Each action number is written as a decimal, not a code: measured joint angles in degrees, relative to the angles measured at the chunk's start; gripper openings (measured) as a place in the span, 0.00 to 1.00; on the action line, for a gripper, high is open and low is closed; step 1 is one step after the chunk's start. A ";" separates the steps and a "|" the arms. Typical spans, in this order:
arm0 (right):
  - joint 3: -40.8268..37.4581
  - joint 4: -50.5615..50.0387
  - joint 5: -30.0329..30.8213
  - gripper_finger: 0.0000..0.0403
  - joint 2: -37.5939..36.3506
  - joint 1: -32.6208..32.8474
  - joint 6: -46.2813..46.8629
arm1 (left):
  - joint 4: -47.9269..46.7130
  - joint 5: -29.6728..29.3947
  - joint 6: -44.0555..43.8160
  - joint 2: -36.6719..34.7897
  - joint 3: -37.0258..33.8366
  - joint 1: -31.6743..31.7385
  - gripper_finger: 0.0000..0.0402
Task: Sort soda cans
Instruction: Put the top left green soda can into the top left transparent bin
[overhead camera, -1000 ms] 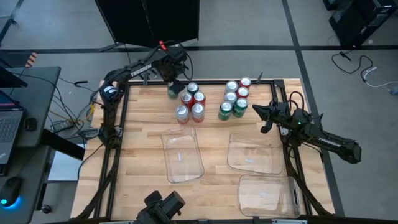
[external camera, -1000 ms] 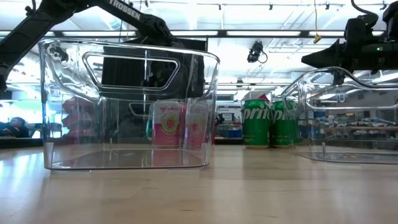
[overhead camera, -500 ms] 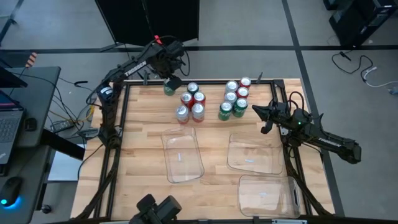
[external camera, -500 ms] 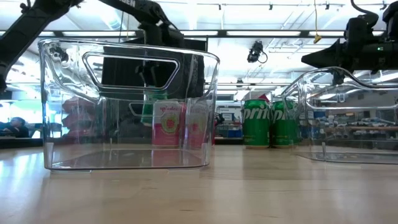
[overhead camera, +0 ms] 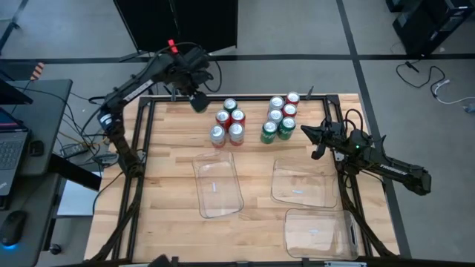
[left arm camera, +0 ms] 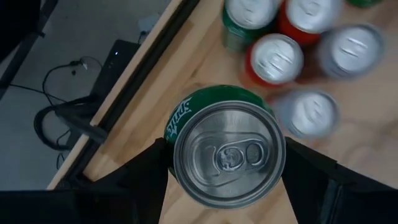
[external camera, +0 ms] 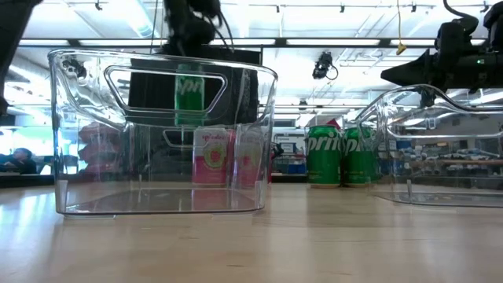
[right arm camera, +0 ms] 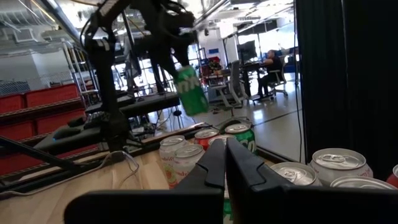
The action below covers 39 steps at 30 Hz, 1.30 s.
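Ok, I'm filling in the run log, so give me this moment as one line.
left gripper: fingers shut on green can, lifted above table's far left edge | right gripper: shut, idle by right edge | trays: no cans

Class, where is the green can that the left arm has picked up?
In the high view, the green can hangs in the left gripper above the table's far left edge, apart from the left cluster of cans.

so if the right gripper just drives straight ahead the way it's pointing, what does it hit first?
Most likely no soda can: the shut right gripper points over the near cluster's green cans. It is higher than the can tops, so it should pass over.
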 joint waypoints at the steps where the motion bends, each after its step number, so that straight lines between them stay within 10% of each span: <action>1: 0.00 0.00 0.00 0.00 0.00 0.00 0.00 | -0.74 -0.17 -0.55 -1.00 0.00 -0.77 0.64; 21: 0.00 0.07 0.04 0.00 0.00 -0.02 -0.04 | -3.16 5.33 -8.06 -11.19 -1.25 -21.37 0.64; 39: 0.00 0.09 0.07 0.00 0.00 -0.02 -0.07 | 9.74 8.45 -3.62 -12.68 -27.39 -33.54 0.63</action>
